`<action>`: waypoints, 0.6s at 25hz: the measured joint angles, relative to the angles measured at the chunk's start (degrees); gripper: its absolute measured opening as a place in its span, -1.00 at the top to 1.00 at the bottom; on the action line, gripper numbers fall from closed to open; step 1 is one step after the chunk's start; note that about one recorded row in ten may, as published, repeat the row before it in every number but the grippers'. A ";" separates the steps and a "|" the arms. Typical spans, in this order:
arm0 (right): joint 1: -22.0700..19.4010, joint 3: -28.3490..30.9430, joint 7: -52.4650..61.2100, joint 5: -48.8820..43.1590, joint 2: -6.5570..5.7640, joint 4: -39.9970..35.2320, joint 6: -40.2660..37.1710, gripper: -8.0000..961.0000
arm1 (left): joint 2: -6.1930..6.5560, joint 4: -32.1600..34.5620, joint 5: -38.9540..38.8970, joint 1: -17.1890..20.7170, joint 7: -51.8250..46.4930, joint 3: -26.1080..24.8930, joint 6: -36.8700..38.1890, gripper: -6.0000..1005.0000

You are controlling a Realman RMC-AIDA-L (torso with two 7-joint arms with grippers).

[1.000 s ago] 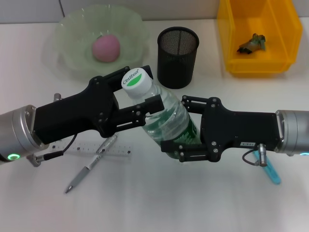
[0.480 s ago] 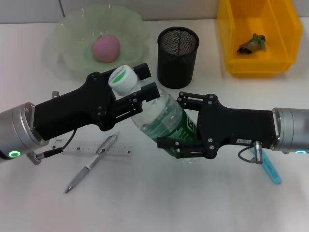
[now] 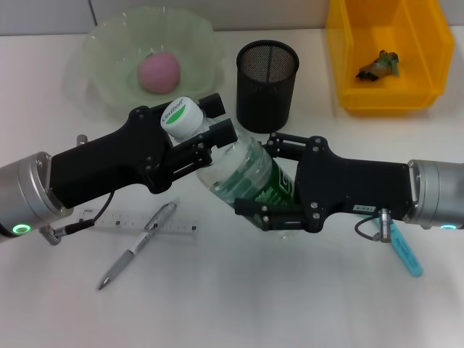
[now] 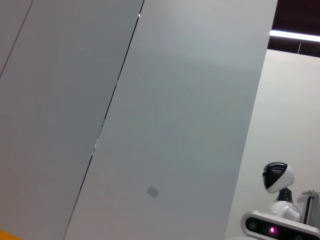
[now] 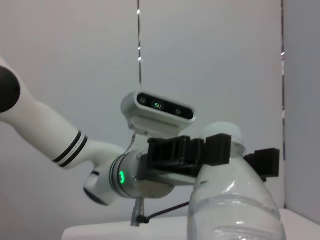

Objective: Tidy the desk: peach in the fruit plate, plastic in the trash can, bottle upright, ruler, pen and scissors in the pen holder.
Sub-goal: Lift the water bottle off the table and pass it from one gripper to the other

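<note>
Nearest, a slim silver-grey pen (image 3: 136, 245) is seen lying across a flat transparent ruler (image 3: 138, 221) on the white desk (image 3: 239, 304). Mid-desk, the clear green-labelled water bottle (image 3: 243, 177) is held tilted: right gripper (image 3: 270, 194) clamped on its body, left gripper (image 3: 197, 139) closed at its white-capped neck. Slip or twist is likely if the arms pull unevenly; the far black mesh pen holder (image 3: 267, 85) could be knocked.

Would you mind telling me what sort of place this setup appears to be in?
Probably a robotics lab staged as an office desk: a white desk holds a pen holder, ruler and pen, and another robot stands by plain wall panels.
</note>
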 joint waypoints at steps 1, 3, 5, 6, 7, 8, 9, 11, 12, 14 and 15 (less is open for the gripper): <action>0.08 0.00 -0.73 0.67 0.00 0.67 0.00 -0.59 | -0.03 -0.07 0.00 0.01 0.00 -0.05 -0.06 0.08; 0.31 0.00 -1.60 1.16 0.00 1.46 0.00 -0.59 | -0.03 -0.04 0.01 0.02 0.01 -0.06 -0.09 0.08; 0.64 0.00 -1.93 1.25 0.00 2.04 0.02 -0.59 | -0.04 0.04 0.02 0.02 0.01 -0.06 -0.10 0.09; 0.87 0.00 -2.01 1.26 0.00 2.39 0.04 -0.59 | -0.04 0.10 0.03 0.02 0.01 -0.05 -0.10 0.09; 1.26 0.01 -2.25 1.28 0.00 3.07 0.07 -0.59 | -0.04 0.15 -0.01 0.00 0.01 -0.04 -0.19 0.09; 1.26 0.01 -2.25 1.28 0.00 3.07 0.07 -0.59 | -0.04 0.15 -0.01 0.00 0.01 -0.04 -0.19 0.09; 1.48 0.02 -2.43 1.32 0.00 3.39 0.08 -0.59 | -0.07 0.10 -0.18 -0.01 0.01 -0.04 -0.27 0.09; 1.70 0.03 -2.62 1.38 0.00 3.63 0.10 -0.59 | -0.11 -0.02 -0.74 0.00 0.12 0.03 -0.41 0.10; 1.76 0.03 -2.65 1.38 0.00 3.68 0.11 -0.59 | -0.13 -0.06 -1.01 0.02 0.33 0.06 -0.42 0.10; 1.85 0.03 -2.65 1.38 0.00 3.72 0.12 -0.59 | -0.14 -0.11 -1.40 0.13 0.52 0.00 -0.54 0.10; 1.89 0.03 -2.65 1.39 -0.01 3.72 0.13 -0.59 | -0.14 -0.25 -1.73 0.17 0.47 -0.07 -0.77 0.10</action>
